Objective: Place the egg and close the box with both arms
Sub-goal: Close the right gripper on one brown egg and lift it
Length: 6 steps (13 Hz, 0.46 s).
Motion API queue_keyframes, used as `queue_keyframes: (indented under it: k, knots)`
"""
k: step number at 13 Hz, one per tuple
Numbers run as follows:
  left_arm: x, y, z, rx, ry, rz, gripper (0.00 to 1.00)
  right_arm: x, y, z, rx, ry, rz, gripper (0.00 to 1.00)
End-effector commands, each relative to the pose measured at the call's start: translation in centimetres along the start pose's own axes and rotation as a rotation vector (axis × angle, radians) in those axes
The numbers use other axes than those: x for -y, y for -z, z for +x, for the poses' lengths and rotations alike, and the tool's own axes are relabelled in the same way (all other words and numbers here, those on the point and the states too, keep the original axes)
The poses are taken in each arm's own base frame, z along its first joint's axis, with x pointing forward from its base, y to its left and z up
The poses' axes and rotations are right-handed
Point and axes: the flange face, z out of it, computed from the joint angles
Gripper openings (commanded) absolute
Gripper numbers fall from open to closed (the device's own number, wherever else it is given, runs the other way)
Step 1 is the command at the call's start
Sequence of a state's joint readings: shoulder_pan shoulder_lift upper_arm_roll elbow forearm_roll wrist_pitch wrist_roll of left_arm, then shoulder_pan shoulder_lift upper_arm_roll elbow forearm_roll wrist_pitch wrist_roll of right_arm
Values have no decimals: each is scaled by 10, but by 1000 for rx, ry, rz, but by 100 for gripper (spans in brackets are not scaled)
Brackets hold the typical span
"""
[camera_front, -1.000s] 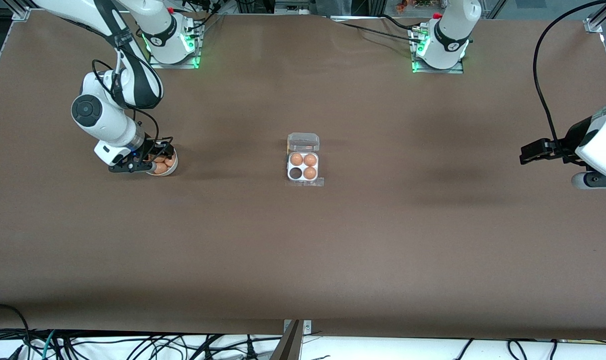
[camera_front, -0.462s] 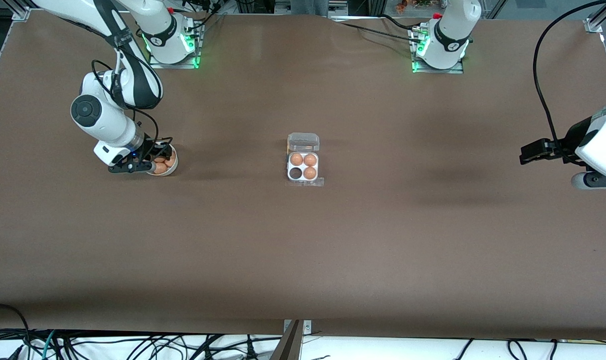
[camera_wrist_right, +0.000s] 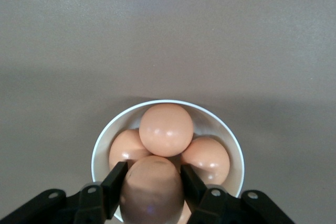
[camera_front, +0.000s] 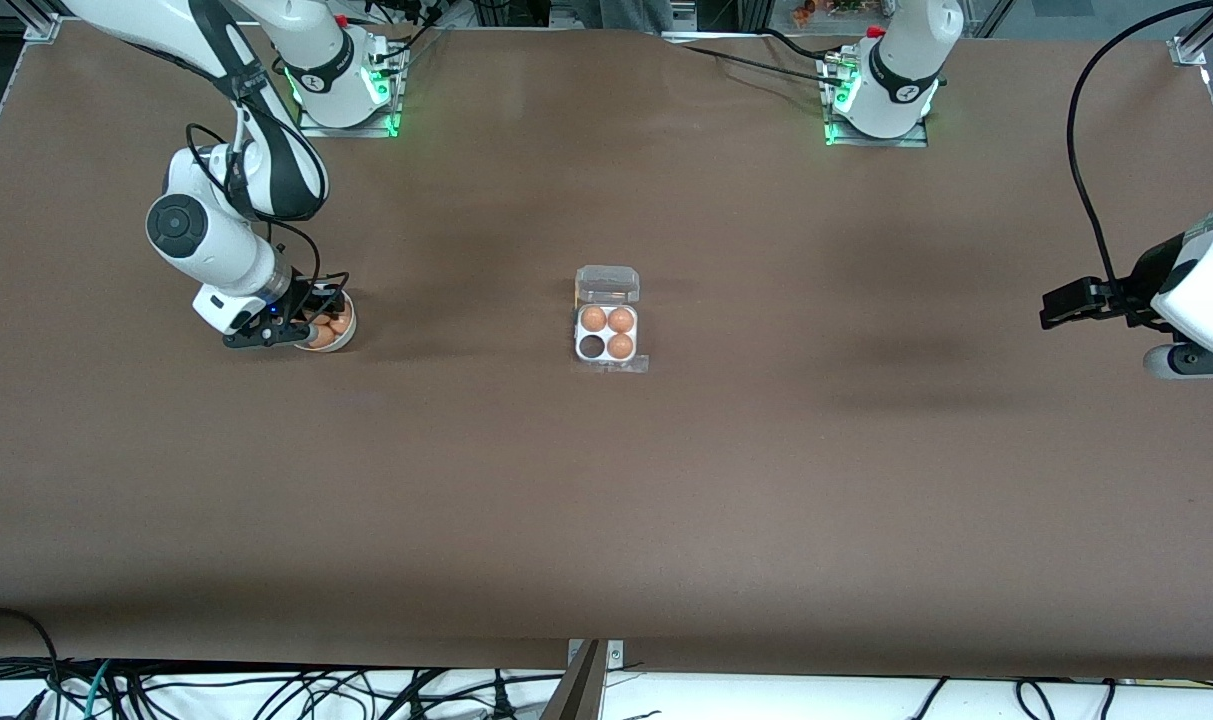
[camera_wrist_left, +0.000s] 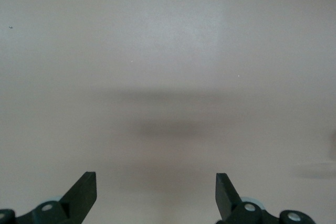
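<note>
The box point(camera_front: 607, 322) lies mid-table with its clear lid folded open; three brown eggs fill its cells and one cell, nearer the front camera toward the right arm's end, shows dark. My right gripper point(camera_front: 306, 325) reaches into a white bowl point(camera_front: 344, 335) of brown eggs toward the right arm's end. Its fingers point(camera_wrist_right: 116, 178) press both sides of one egg point(camera_wrist_right: 152, 187), and at least four more eggs point(camera_wrist_right: 166, 128) lie in the bowl point(camera_wrist_right: 102, 140) under it. My left gripper point(camera_front: 1066, 303) hangs open over bare table at the left arm's end, nothing between its fingers point(camera_wrist_left: 84, 187).
Brown table cover point(camera_front: 606, 500) spreads wide between the bowl and the box, and between the box and the left arm. Cables point(camera_front: 266, 695) run along the front edge. Both arm bases point(camera_front: 881, 90) stand at the edge farthest from the front camera.
The right gripper's fingers have closed in on the egg in the bowl, and its wrist shifted slightly. The left arm has not moved.
</note>
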<state>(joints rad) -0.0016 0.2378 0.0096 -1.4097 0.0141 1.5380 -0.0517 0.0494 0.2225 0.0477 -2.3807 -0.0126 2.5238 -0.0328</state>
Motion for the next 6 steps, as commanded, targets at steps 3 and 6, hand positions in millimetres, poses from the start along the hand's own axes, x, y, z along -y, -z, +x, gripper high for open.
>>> queue_keyframes:
  k: [3,6]
  knots:
    - [-1,4,1,2,3,-13,100,-4,-9,-2,17,36,-1,24]
    - [-2,5,0,0,0,-11,100,-8,-3,3,5,60,-1,15]
